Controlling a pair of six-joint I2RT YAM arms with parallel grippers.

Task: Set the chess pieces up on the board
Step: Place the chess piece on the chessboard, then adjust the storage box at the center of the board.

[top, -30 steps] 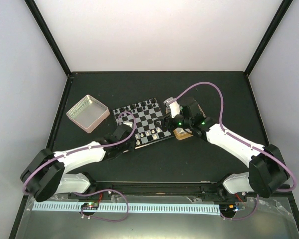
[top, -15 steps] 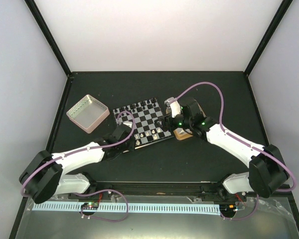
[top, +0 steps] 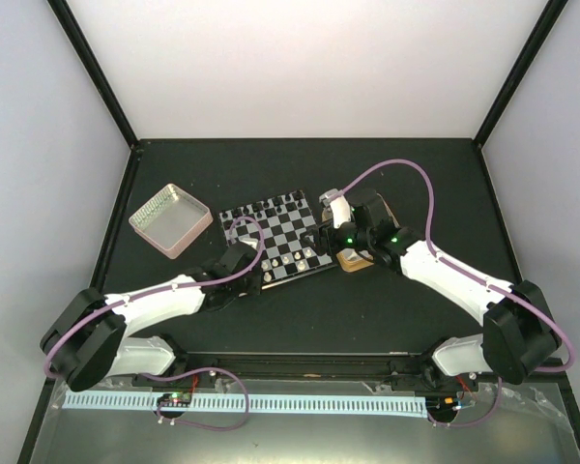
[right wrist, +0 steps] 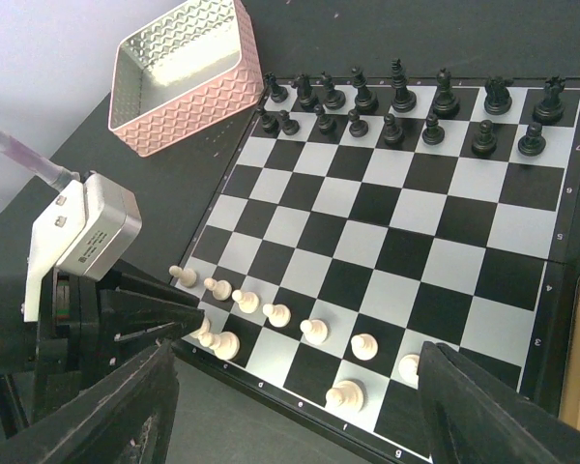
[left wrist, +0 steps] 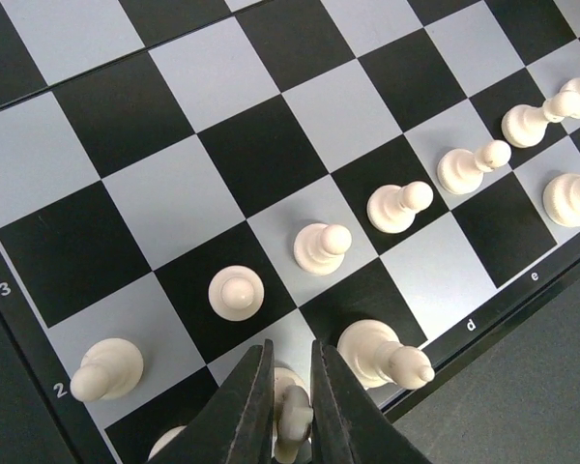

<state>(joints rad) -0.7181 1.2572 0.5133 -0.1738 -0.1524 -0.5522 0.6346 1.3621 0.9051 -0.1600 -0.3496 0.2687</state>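
Tiny chess pieces (right wrist: 398,92), glossy black and cream-white, stand on the black-and-silver board (right wrist: 387,242) at the counter's middle: sixteen black in two rows on its far side, seven white pawns showing in a near row. Left tool (left wrist: 291,362) pinches a white piece (left wrist: 292,418) at the board's near edge; right tool (right wrist: 300,362) hangs spread wide at its right edge

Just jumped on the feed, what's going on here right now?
The left end effector pinches a white piece on the board's near back row, just behind the white pawns. The right end effector hangs open and empty by the board. The black pieces stand in their two far rows.
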